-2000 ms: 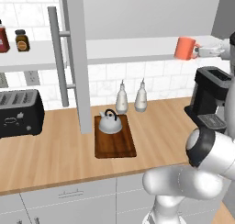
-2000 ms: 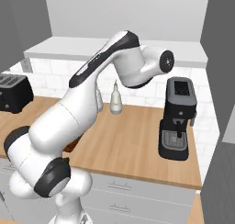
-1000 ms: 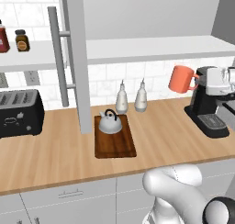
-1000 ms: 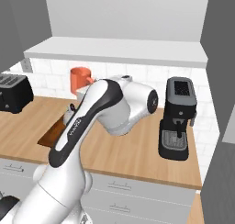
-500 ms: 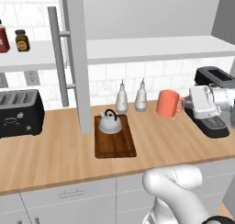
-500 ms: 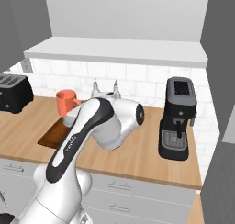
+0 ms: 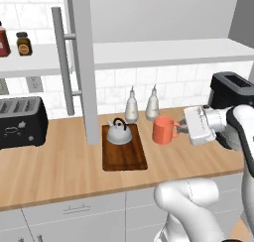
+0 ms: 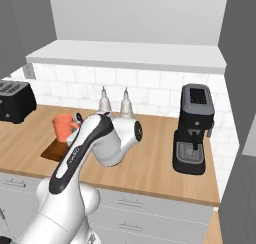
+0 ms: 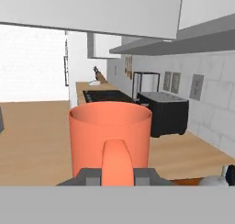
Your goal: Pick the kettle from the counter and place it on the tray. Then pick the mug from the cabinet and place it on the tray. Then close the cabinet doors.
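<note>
No readable writing or brand anywhere. Orange mug (image 7: 162,129) upright, its handle pinched in the tool (image 7: 181,128), hanging above the worktop (image 7: 59,161) just right of the tray (image 7: 124,154). Kettle (image 7: 119,131) sits on the tray's rear half. Mug's handle faces the tool (image 9: 117,175).

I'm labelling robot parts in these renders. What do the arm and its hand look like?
The arm is made of smooth, rounded glossy white segments with dark grey bands and round caps at the joints, and no loose cables show. The hand has a boxy white body and two small dark grey fingers. No lettering or markings are legible.
</note>
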You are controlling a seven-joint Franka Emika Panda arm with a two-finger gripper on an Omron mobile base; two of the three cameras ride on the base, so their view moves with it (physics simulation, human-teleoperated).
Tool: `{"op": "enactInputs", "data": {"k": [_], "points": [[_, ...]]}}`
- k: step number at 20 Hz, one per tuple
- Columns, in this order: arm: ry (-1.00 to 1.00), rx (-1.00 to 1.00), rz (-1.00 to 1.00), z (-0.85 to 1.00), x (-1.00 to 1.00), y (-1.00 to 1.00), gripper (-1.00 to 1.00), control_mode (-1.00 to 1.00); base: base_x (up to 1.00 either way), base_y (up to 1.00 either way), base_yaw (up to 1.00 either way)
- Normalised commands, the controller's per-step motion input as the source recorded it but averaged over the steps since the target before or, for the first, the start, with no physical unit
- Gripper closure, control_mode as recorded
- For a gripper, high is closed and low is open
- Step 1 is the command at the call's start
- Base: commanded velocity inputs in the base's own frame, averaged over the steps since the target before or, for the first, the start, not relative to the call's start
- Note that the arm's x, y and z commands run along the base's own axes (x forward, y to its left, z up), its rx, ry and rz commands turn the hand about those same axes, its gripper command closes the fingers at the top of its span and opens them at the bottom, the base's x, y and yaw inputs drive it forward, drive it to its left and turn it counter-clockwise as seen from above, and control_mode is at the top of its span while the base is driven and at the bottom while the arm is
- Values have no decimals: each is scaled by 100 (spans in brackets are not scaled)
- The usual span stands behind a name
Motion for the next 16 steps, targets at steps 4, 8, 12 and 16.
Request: {"op": "enactInputs", "data": {"k": [4, 8, 12, 16], "points": [[-6, 0, 13, -41, 38, 13, 100, -100, 0, 0, 0], [-7, 0, 13, -38, 36, 10, 100, -100, 0, 0, 0], [-1, 0, 11, -35, 19, 15, 100, -100, 0, 0, 0], [0, 0, 9, -38, 1, 22, 100, -100, 0, 0, 0]]}}
